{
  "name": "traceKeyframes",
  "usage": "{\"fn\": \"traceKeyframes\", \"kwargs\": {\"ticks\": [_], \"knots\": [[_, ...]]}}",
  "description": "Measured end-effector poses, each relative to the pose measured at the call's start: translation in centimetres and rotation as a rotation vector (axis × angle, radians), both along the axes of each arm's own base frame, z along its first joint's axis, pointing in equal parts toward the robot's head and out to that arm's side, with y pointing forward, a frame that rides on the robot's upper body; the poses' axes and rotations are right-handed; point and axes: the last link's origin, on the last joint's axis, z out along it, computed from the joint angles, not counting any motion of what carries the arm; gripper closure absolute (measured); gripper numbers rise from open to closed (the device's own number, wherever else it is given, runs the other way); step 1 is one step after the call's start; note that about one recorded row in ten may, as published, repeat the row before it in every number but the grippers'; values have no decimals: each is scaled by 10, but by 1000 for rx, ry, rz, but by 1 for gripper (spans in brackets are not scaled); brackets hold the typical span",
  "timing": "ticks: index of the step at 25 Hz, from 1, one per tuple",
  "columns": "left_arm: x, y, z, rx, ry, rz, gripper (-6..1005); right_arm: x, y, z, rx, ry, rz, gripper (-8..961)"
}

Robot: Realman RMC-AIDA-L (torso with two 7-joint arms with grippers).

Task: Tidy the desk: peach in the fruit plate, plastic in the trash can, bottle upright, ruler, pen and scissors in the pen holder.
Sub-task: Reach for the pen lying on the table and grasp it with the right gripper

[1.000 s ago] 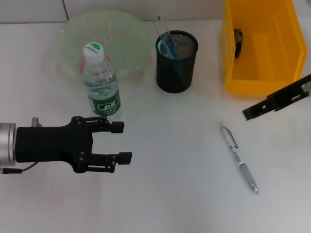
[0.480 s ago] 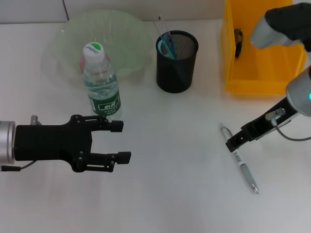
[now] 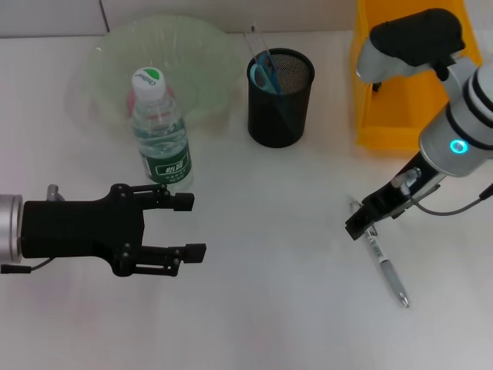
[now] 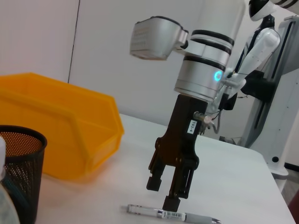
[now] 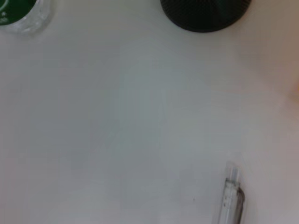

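Note:
A pen [image 3: 389,274] lies on the white desk at the right. My right gripper [image 3: 360,223] hangs open just over the pen's far end. In the left wrist view, the right gripper [image 4: 162,192] has its fingers apart just above the pen [image 4: 187,216]. The pen [image 5: 232,198] also shows in the right wrist view. My left gripper [image 3: 192,227] is open and empty, low at the left. The bottle [image 3: 160,131] stands upright before the green fruit plate [image 3: 204,50], where the pink peach [image 3: 132,100] peeks out. Blue-handled scissors [image 3: 264,71] and a clear ruler [image 3: 253,40] stand in the black mesh pen holder [image 3: 280,108].
The yellow trash can [image 3: 400,131] stands at the back right with a small dark item [image 3: 377,65] inside. The right arm's grey wrist camera housing [image 3: 408,38] hangs over the bin. Open desk lies between the two grippers.
My right arm has swung in from the right edge and brought its gripper down over the pen's far end. The left arm has hardly moved.

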Motion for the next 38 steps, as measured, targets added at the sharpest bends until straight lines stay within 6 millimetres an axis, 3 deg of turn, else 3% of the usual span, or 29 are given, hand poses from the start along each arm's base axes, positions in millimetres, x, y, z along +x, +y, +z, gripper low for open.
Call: {"fn": "traceKeyframes", "kwargs": {"ticks": [14,19,38], "knots": [[-1,-3,-1,3,-4,-9,195,4,9,-13,16,-14,20,309],[-1,-3,-1,2,-5,-10,195,5,12,-14,29,-13,27,533],[-1,-3,-1,2,-4,-11,194,10,16,-19,37,-22,29,619]]}}
